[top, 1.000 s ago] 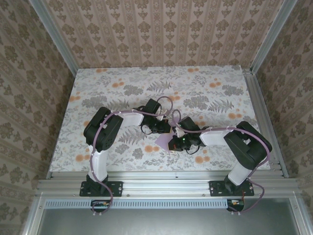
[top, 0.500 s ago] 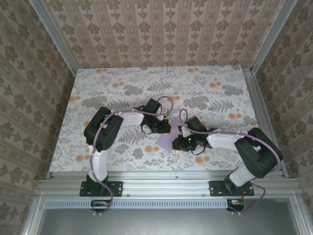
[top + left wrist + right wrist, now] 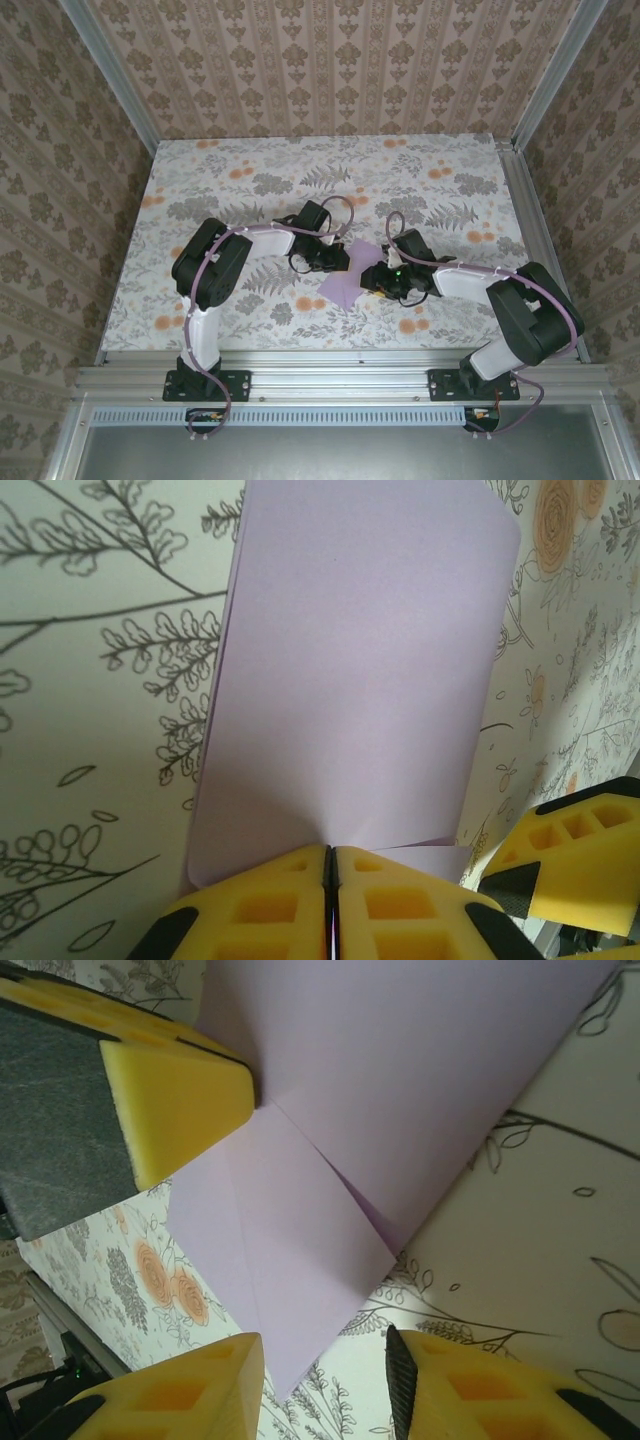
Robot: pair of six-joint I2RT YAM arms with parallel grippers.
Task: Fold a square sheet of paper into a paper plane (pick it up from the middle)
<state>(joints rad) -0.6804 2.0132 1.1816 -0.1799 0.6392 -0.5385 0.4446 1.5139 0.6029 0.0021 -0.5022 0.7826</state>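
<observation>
The pale lilac square sheet of paper lies folded on the floral table between the two arms. In the left wrist view its broad flap runs away from my left gripper, which is shut on its near edge. Seen from above, that left gripper sits at the sheet's upper left. My right gripper is at the sheet's right side, open. In the right wrist view a pointed, creased corner of the sheet lies between the spread jaws of my right gripper without touching them.
The floral table stretches behind and to both sides of the arms. Patterned walls close it in on three sides, with metal rails along the edges. One yellow finger of the left gripper shows at the top left of the right wrist view.
My right gripper has opened, let go of the paper and drawn back to the right. The sheet has dropped flatter on the table. The left gripper has stayed put, shut on the paper.
</observation>
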